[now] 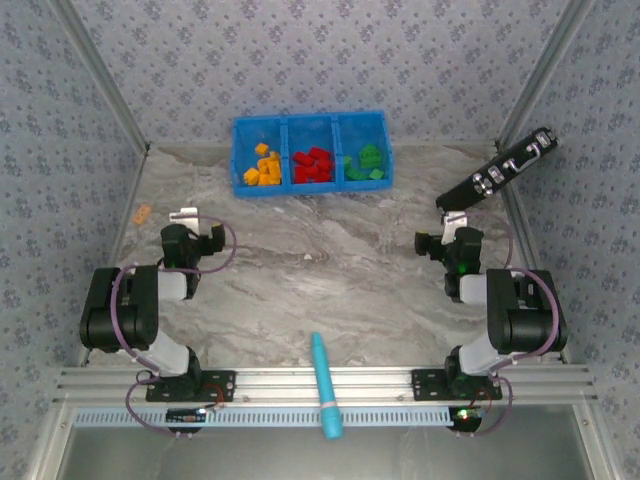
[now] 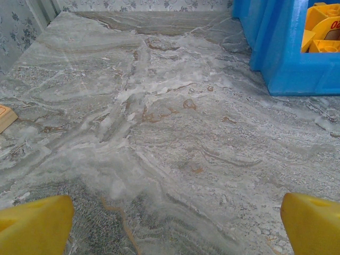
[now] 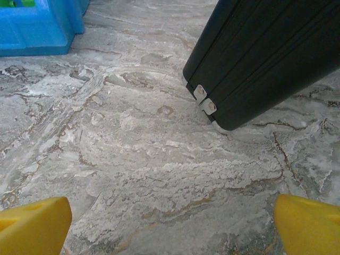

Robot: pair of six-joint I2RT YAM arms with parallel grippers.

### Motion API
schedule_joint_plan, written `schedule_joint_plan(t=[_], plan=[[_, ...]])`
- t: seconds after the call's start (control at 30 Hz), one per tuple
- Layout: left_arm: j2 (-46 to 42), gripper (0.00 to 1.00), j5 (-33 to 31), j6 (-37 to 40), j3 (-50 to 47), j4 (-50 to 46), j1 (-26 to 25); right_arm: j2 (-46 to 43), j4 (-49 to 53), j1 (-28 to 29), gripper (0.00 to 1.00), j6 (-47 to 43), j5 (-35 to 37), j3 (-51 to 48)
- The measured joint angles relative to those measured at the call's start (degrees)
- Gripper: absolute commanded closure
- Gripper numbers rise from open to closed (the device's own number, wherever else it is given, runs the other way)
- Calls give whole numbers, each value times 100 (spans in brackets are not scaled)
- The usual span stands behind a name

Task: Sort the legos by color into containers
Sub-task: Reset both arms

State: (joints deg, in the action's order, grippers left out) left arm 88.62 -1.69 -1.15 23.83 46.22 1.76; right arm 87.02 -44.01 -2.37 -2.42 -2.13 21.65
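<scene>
The right end effector (image 3: 171, 226) gapes over the marble table (image 3: 133, 159), facing a black device (image 3: 265, 53) and blue bin (image 3: 37, 32).

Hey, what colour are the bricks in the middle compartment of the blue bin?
Red. The middle bricks show best in the top external view.

walls (image 1: 320, 50): grey-blue floral wallpaper | tabletop (image 1: 330, 270): grey marble pattern, brown veins | near edge: aluminium rail (image 1: 320, 381)

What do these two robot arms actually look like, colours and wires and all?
Both the left arm and right arm are chunky black blocks joined by pale grey links. Thin purple cables loop along each. The fingertips are bright yellow wedges. A small green light glows on the right arm.
</scene>
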Motion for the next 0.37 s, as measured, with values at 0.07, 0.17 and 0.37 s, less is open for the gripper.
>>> schedule_joint_plan(t=[0.07,0.17,0.37], plan=[[0,0,0,0,0,0,0,0,-2,4,0,2,22,2],[0,0,0,0,0,0,0,0,-2,4,0,0,42,4],[0,0,0,0,0,0,0,0,-2,4,0,0,66,42]])
